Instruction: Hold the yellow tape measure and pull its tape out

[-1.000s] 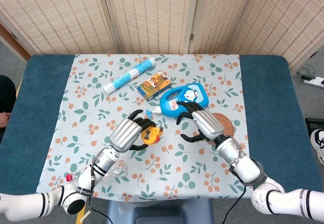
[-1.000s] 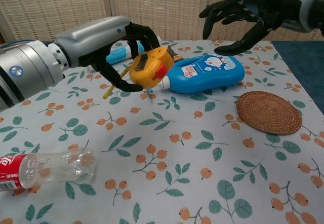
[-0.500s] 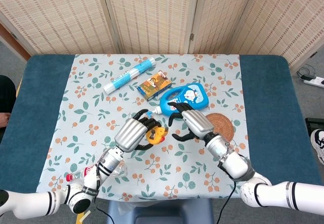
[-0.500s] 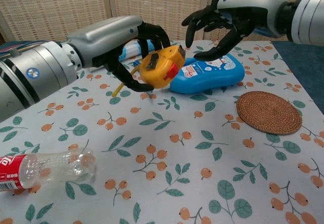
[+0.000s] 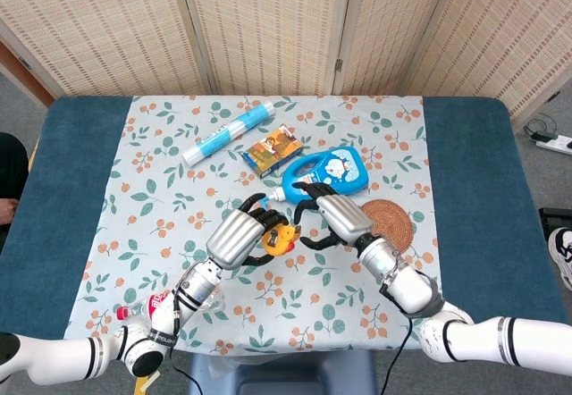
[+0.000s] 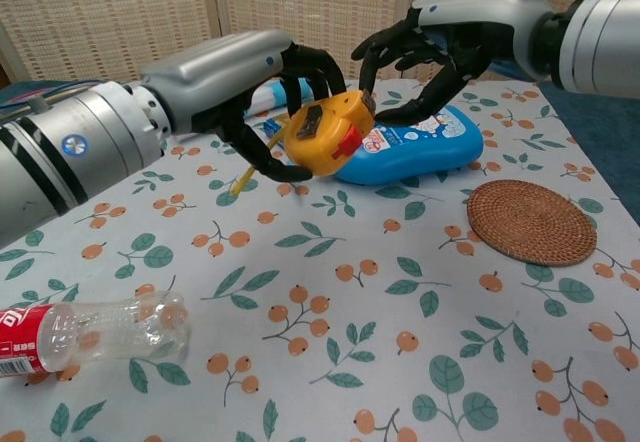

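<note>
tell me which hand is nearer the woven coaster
The right hand. It hovers above the blue bottle, up and to the left of the woven coaster in the chest view. The left hand is further left, holding the yellow tape measure.

staged lab tabletop [image 5: 474, 163], woven screens [image 5: 268, 29]

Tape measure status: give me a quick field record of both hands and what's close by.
tape measure: yellow, red button, lifted off the table
left hand: grips the tape measure
right hand: fingers spread, right beside the tape measure, holding nothing
tape: visibly pulled out a little
behind: blue detergent bottle, lying flat
right of it: woven coaster
near edge: plastic bottle, lying down
</note>
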You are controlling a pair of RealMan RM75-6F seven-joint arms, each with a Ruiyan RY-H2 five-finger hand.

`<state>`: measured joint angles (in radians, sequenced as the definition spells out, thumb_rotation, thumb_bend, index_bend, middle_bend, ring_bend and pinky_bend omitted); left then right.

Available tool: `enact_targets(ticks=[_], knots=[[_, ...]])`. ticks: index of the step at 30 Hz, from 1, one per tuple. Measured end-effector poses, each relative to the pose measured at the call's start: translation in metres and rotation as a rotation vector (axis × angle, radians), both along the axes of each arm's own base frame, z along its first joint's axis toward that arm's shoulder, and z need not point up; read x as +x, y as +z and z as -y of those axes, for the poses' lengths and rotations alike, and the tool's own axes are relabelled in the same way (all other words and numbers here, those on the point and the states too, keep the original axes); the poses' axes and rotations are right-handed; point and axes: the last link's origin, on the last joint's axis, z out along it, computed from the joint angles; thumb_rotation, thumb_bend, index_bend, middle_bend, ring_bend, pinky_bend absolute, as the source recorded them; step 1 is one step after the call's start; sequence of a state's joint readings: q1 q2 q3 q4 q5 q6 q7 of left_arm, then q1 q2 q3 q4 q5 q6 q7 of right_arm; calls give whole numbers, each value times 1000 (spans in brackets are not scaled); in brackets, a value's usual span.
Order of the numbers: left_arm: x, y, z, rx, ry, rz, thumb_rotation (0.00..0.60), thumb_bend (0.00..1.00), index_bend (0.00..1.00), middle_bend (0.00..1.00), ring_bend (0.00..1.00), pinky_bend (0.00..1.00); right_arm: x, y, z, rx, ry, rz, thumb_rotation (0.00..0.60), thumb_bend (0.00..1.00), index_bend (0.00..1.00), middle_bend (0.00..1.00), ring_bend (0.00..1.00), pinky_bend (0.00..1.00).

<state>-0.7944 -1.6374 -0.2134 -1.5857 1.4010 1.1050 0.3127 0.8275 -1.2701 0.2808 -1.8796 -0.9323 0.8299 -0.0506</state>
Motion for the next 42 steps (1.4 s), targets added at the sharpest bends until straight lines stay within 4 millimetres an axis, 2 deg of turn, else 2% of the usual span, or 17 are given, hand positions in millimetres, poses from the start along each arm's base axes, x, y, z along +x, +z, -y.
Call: enact_targets(ticks=[11, 23, 31, 42], knots=[[-3, -5, -3, -1, 18, -10, 600, 422, 575, 561, 476, 163, 2, -3, 1, 8, 0, -6, 600, 345, 557, 138, 95, 0], [-2, -5, -3, 0, 18, -22, 600, 422, 575, 561, 476, 163, -1, -8, 3, 9, -8, -21, 600, 345, 562, 140, 89, 0], [-4, -6, -5, 0, 27, -27, 600, 422, 575, 561, 475, 160, -5, -10, 3, 10, -20, -25, 600, 346, 685, 180, 95, 0], [-6, -9, -5, -3, 32, -37, 600, 422, 575, 561, 474, 158, -8, -10, 3, 17, -35, -18, 600, 346, 754, 227, 104, 0]])
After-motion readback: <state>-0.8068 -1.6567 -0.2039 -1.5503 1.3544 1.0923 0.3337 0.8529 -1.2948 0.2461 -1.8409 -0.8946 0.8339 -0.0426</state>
